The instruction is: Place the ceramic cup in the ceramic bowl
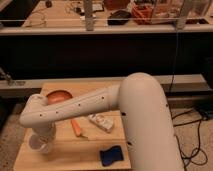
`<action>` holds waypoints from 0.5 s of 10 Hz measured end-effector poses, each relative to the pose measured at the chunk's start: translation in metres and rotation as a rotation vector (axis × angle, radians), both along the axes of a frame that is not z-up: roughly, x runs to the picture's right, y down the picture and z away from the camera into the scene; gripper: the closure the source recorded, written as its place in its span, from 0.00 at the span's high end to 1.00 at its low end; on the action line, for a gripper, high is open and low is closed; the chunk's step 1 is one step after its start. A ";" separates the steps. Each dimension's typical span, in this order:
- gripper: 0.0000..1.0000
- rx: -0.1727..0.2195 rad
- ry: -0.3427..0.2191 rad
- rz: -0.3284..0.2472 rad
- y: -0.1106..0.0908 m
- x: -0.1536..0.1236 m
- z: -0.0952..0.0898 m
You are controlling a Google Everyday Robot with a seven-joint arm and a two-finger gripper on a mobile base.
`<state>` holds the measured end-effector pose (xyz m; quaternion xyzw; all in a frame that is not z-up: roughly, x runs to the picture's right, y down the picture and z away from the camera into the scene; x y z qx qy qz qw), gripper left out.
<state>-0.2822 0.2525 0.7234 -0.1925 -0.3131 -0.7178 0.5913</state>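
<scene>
Robot's gripper (44,136) sits at the small white ceramic cup (35,144) on a wooden table (67,150), near the shallow orange-brown ceramic bowl (58,96); its grip cannot be told.

The big white arm (100,102) comes in from the right. It is fat and round near the front and gets thinner as it reaches out to the left. At its far left end the arm bends and turns straight down. The gripper (43,136) hangs at the bottom of that bend, pointing down, low on the left side of the view.
</scene>
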 end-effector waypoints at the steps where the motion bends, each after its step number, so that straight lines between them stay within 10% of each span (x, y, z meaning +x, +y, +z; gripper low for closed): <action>1: 0.02 0.001 -0.009 0.008 -0.002 -0.011 -0.006; 5: 0.02 0.016 -0.038 0.006 -0.073 -0.015 -0.032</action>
